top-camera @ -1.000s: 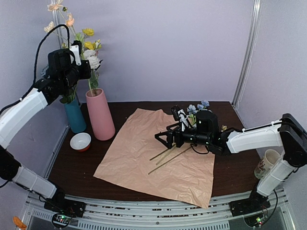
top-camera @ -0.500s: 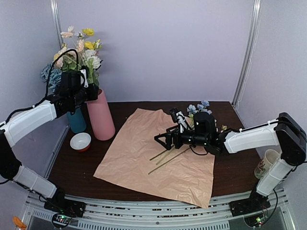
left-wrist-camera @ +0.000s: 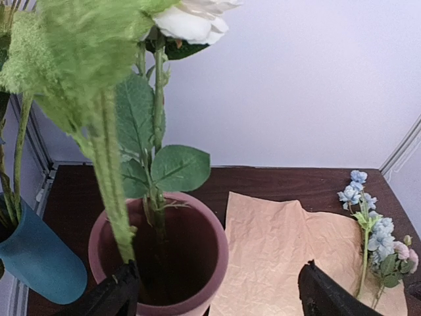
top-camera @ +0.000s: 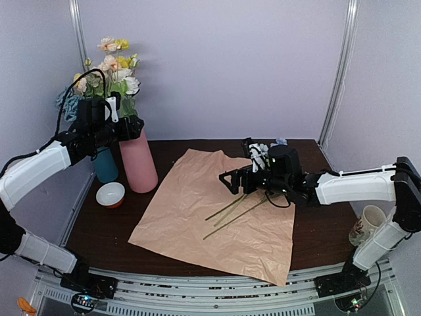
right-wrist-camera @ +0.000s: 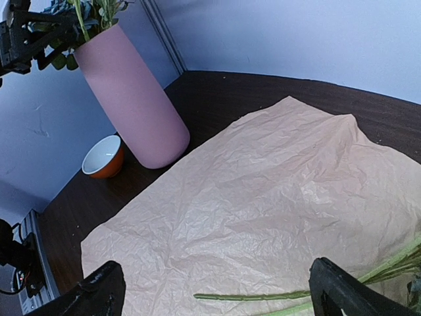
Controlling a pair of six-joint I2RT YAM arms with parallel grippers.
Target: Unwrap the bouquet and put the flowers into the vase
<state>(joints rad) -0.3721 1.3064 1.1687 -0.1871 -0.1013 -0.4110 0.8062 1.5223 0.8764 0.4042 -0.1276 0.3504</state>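
Note:
The pink vase (top-camera: 138,161) stands at the back left and holds several flowers (top-camera: 113,66). My left gripper (top-camera: 125,124) hovers just over its mouth, open. In the left wrist view green stems (left-wrist-camera: 156,197) stand inside the vase rim (left-wrist-camera: 222,253), next to my left gripper's (left-wrist-camera: 217,299) left finger (left-wrist-camera: 112,297). The bouquet's peach paper (top-camera: 217,210) lies spread flat. Loose stems (top-camera: 231,212) lie on it, with blue blooms (left-wrist-camera: 368,227) at their far end. My right gripper (top-camera: 230,181) hangs open above the paper (right-wrist-camera: 263,197), just in front of the stems (right-wrist-camera: 289,296).
A teal vase (top-camera: 104,168) with yellow flowers and a blue hydrangea (top-camera: 66,102) stands left of the pink vase (right-wrist-camera: 131,99). A red-and-white bowl (top-camera: 110,194) sits in front of them. A mug (top-camera: 367,224) stands at the right edge by my right arm's base.
My left gripper came down with the flowers, lowering their stems into the pink vase, then opened and let go. My right gripper shifted slightly right and back over the paper.

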